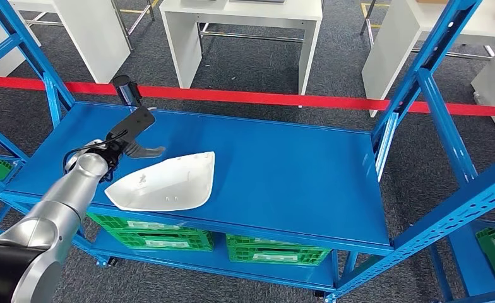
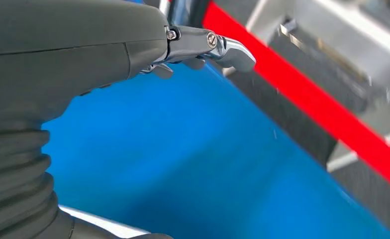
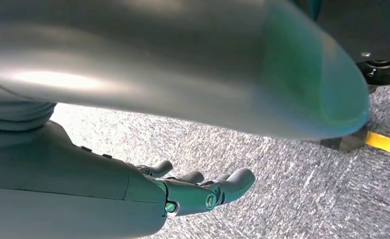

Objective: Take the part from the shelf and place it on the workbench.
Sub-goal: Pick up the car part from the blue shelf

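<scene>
One white part (image 1: 166,183) lies near the shelf's (image 1: 283,170) front edge, just beside the left hand (image 1: 131,136), which hovers empty, fingers apparently spread. Bare blue shelf stretches rightward. The right hand (image 3: 198,191) hangs empty, fingers loosely apart.

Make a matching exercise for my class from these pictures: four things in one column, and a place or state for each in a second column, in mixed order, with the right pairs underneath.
Column one
1. white part
2. left hand
3. green crates
4. right hand

Column two
A. on the level under the blue shelf
B. hanging above grey carpet, holding nothing
C. lying on the blue shelf, near its front edge
D. raised over the shelf just behind the part, fingers apart

Right pairs: 1-C, 2-D, 3-A, 4-B
</scene>
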Available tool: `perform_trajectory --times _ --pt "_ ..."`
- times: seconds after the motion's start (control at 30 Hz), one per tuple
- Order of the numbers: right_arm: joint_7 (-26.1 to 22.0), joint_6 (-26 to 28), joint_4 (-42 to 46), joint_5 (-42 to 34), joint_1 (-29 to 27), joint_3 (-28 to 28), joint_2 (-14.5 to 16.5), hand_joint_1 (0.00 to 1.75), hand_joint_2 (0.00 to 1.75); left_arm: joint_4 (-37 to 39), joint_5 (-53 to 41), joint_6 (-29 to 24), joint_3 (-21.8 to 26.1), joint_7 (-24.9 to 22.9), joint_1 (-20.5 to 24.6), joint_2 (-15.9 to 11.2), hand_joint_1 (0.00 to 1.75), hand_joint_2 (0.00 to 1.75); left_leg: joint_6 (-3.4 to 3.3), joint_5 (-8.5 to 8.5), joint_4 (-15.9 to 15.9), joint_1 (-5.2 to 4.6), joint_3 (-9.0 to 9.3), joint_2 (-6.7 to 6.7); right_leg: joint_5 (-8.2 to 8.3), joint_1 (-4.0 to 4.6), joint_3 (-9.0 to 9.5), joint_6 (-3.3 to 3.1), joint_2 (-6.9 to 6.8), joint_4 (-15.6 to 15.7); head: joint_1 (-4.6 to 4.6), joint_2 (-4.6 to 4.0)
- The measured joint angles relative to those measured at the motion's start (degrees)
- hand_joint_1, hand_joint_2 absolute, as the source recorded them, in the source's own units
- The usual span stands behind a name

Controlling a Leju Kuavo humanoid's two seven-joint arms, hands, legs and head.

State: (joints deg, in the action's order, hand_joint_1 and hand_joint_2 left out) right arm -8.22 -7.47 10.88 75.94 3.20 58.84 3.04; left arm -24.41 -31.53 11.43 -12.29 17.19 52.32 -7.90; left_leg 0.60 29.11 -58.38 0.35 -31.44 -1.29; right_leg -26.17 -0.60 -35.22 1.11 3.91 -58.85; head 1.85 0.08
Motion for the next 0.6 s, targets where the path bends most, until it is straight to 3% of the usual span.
perform_trajectory --times 0.23,0.6 --pt "-0.04 -0.29 0.0 0.98 0.0 -0.48 -0.01 0.0 0.0 0.55 1.99 9.53 -1.22 -1.32 3.75 -0.62 0.0 1.75 0.0 0.0 0.0 0.0 0.0 -0.01 0.0 0.0 0.0 0.0 0.0 -0.01 0.01 0.01" --pt "0.03 -0.55 0.0 1.55 0.04 -1.39 -0.01 0.0 0.0 0.74 2.62 14.13 -3.22 -4.82 8.18 -1.11 0.0 1.75 0.01 -0.01 0.0 0.0 0.0 -0.01 0.0 0.0 0.0 0.0 0.0 -0.01 -0.01 0.01"
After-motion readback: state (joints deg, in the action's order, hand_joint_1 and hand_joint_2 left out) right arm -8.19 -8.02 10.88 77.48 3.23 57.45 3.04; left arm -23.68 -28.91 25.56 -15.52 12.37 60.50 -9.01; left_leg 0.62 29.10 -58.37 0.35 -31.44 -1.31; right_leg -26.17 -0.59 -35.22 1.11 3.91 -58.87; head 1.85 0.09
